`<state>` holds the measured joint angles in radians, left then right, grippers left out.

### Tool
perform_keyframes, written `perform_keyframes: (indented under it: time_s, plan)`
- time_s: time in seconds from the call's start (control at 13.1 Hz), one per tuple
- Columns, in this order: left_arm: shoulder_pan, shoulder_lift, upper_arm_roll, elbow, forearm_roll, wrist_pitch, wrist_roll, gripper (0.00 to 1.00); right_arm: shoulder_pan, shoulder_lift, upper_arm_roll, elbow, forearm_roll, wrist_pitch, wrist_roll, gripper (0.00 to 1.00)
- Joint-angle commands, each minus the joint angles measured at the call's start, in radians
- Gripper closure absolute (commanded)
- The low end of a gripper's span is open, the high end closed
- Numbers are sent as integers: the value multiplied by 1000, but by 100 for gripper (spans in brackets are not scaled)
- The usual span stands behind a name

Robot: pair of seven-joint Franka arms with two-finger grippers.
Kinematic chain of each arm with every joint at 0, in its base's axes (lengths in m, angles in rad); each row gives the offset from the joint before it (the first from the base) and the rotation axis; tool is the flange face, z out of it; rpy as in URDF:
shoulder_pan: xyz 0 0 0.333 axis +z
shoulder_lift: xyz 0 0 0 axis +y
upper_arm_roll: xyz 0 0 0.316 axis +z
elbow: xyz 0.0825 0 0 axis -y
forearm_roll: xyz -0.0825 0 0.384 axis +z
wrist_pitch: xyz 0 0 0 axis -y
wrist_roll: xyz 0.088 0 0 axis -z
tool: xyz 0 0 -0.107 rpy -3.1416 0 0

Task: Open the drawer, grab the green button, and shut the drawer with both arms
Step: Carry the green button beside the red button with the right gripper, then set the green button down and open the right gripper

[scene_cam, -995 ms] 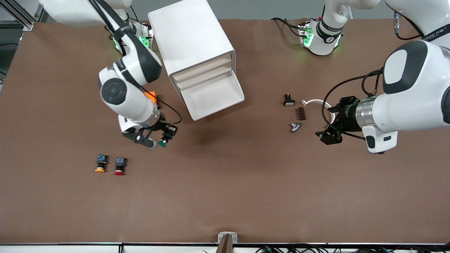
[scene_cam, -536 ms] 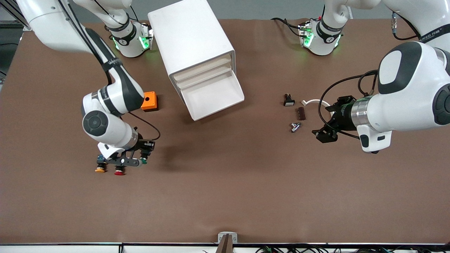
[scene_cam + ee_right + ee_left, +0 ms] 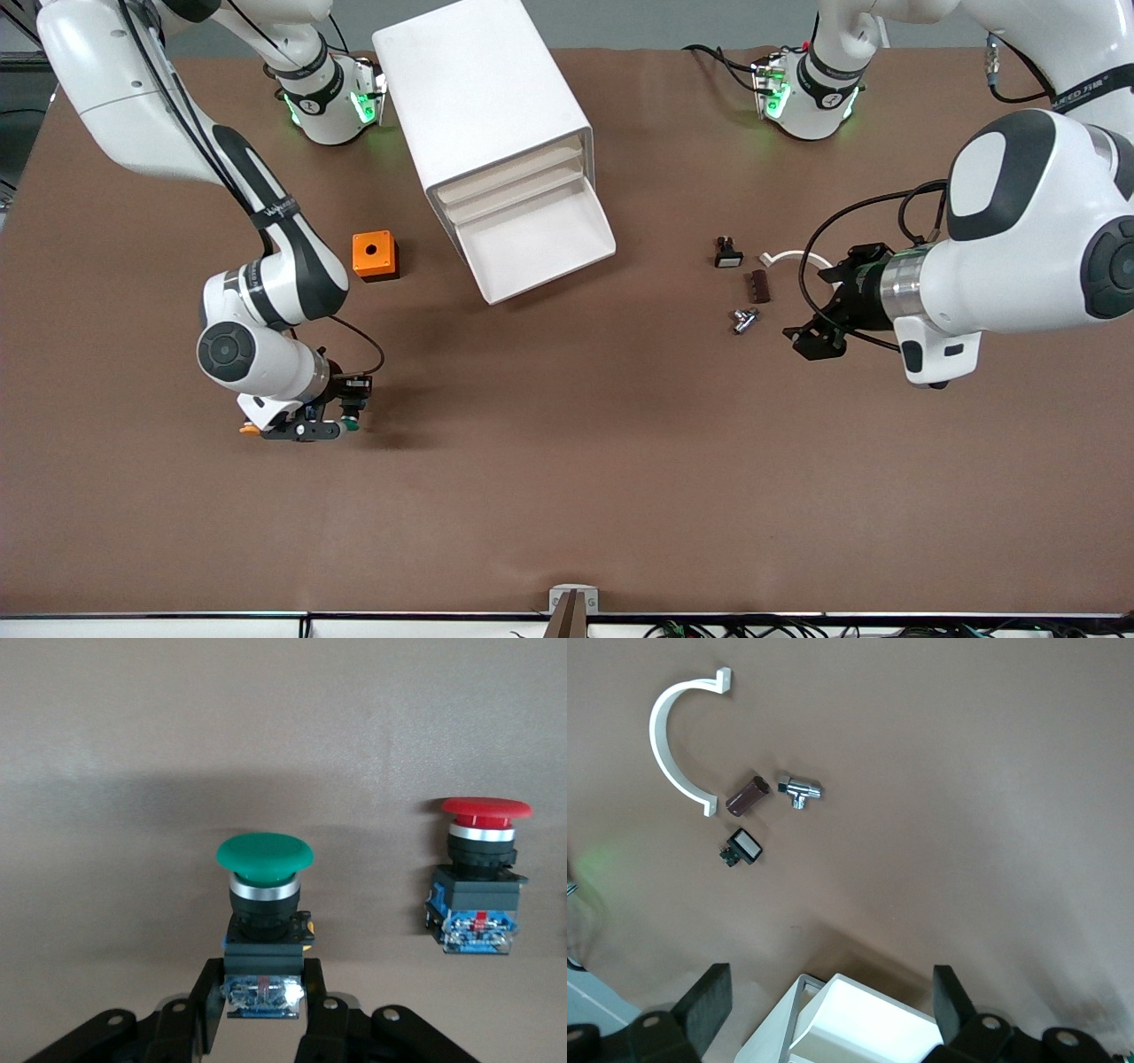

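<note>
The white cabinet (image 3: 478,89) stands near the robots' bases, with its lowest drawer (image 3: 540,239) pulled out and nothing showing inside. The drawer also shows in the left wrist view (image 3: 859,1032). My right gripper (image 3: 330,425) is shut on the green button (image 3: 352,424), low over the table beside the yellow-capped button (image 3: 250,430). In the right wrist view the fingers (image 3: 205,1001) clamp the blue rear block of the green button (image 3: 266,895), next to the red-capped button (image 3: 478,877). My left gripper (image 3: 811,341) is open and empty, waiting over the table near small parts, as its wrist view (image 3: 828,1010) shows.
An orange box (image 3: 374,255) with a hole sits between the cabinet and the right gripper. Toward the left arm's end lie a black switch (image 3: 728,255), a brown piece (image 3: 759,285), a metal valve (image 3: 744,319) and a white curved clip (image 3: 797,259).
My right gripper has carried the green button away from the drawer, toward the right arm's end and lower, down beside the yellow and red buttons. My left gripper has shifted only slightly.
</note>
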<state>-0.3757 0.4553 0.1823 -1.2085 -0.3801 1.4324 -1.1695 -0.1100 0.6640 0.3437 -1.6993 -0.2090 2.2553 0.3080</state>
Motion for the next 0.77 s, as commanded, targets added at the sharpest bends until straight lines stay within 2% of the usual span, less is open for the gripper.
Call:
perform_keyframes:
  time_s: [0.0,0.15,0.23,0.31,0.46,0.54,0.61,0.69]
  plan:
    - [-12,-1,-3,-5,20,16,50,1,-11,34,-18,24,-9,12,-59,99]
    - [-12,-1,-3,-6,21,17,70,1,-11,49,-26,24,-7,39,-67,96]
    - [-12,-1,-4,-6,33,17,80,1,-11,60,-25,26,-4,46,-55,89]
    - [-11,-1,-4,-6,44,17,99,1,-10,62,-25,36,2,44,-52,76]
    - [-8,0,-3,-6,52,19,137,1,-8,62,-25,46,32,43,-53,38]
    - [-6,0,-4,-8,53,19,142,1,-10,60,-25,56,33,41,-53,24]
    - [-11,0,-4,-8,53,19,143,1,-13,57,-25,58,33,41,-55,0]
    - [-12,8,-4,-8,52,19,143,1,-20,54,-25,72,31,35,-62,0]
